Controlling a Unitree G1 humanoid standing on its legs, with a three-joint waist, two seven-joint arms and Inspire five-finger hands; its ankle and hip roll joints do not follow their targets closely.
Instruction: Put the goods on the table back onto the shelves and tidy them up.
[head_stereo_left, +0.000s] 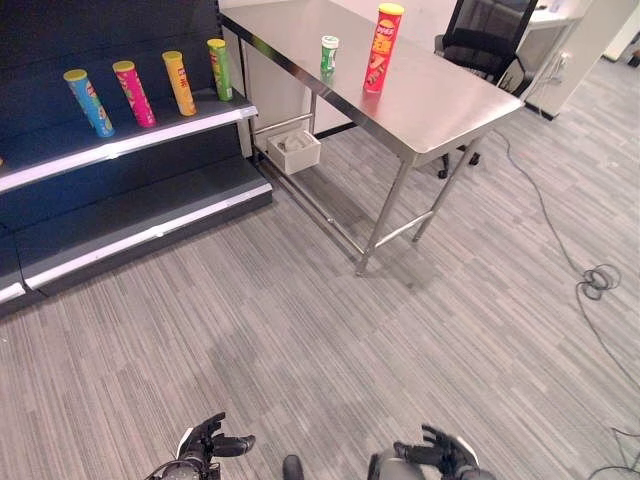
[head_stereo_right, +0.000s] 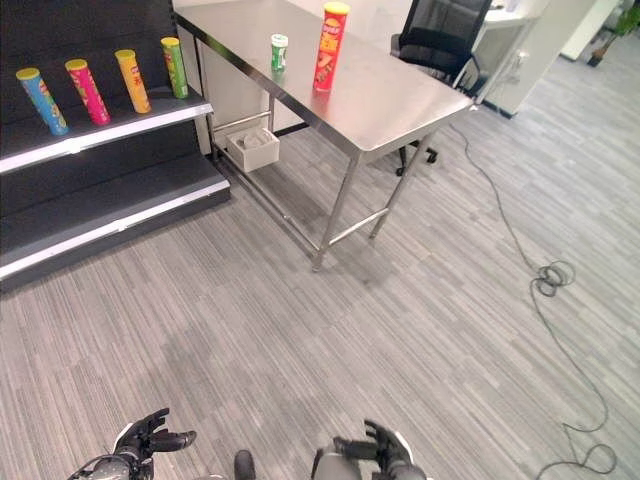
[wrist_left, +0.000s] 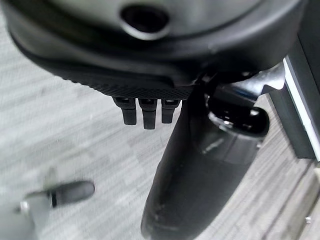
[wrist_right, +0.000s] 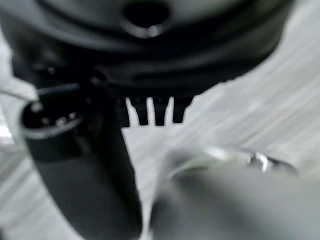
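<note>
Surface (head_stereo_left: 440, 110): steel table, standing right of the shelf unit, its long side running away from the camera.

Red can (head_stereo_left: 381, 48): tall tube with a yellow lid, upright on the surface, around the middle of its length, nearer the long edge that faces the shelves.

Green can (head_stereo_left: 328, 56): short tube with a white lid, upright on the surface, just beside the red can on its left, nearer the edge that faces the shelves. The two are apart, not touching.

Upper shelf (head_stereo_left: 120, 145): carries four tall tubes in a row near its front edge, each leaning a little, spaced apart. From left to right: blue can (head_stereo_left: 89, 103), pink can (head_stereo_left: 133, 93), orange can (head_stereo_left: 179, 83), green tube (head_stereo_left: 219, 69) at the shelf's right end.

Lower shelf (head_stereo_left: 140, 215): dark board with a pale front strip.

White box (head_stereo_left: 294, 150): on the floor under the surface's near left edge, beside the shelf unit's right end.

Chair (head_stereo_left: 485, 40): black office chair behind the surface's right edge.

Left hand (head_stereo_left: 212, 441): low over the floor, well apart from the surface, fingers (wrist_left: 144, 112) relaxed, holding nothing.

Right hand (head_stereo_left: 440, 453): low over the floor, fingers (wrist_right: 152, 111) loosely extended, holding nothing.
</note>
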